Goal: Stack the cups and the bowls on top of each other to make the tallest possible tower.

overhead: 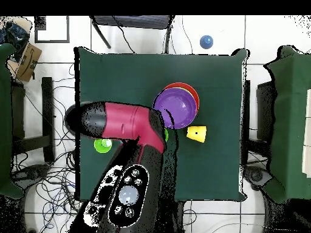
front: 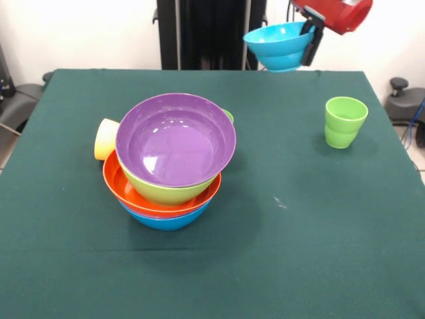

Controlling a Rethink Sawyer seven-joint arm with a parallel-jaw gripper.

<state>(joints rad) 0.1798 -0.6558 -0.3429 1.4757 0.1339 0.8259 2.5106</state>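
Worktop [front: 319,219], green cloth, is carrying everything except one bowl. Red and black arm [overhead: 130,124] is hanging above the far right part of the worktop in the front view. Its gripper [front: 309,34] is pinching the rim of a small glossy turquoise plastic bowl [front: 279,45], fingers closed on the rim, bowl in the air and upright.

The tower [front: 171,166] is sitting left of the worktop's centre, a nested pile. Top down: large purple plastic bowl [front: 176,139], lime green bowl [front: 166,191], orange bowl [front: 129,193], blue bowl [front: 166,220] lowest. The purple one is tilting towards the front camera.

Step in hand, as I judge it: carrying the turquoise bowl to the tower. Next move calls for centring it over the purple bowl and lowering it level; the tilt could let it slide.

Count visible:
- Bowls: five, four in the tower plus the one held.
- Cups: two certain. Yellow plastic tumbler [front: 106,138] is lying on its side, touching the tower's left flank. Light green stepped tumbler [front: 345,121] is standing upright near the right edge. A green sliver is showing behind the purple rim; can't tell what it is.
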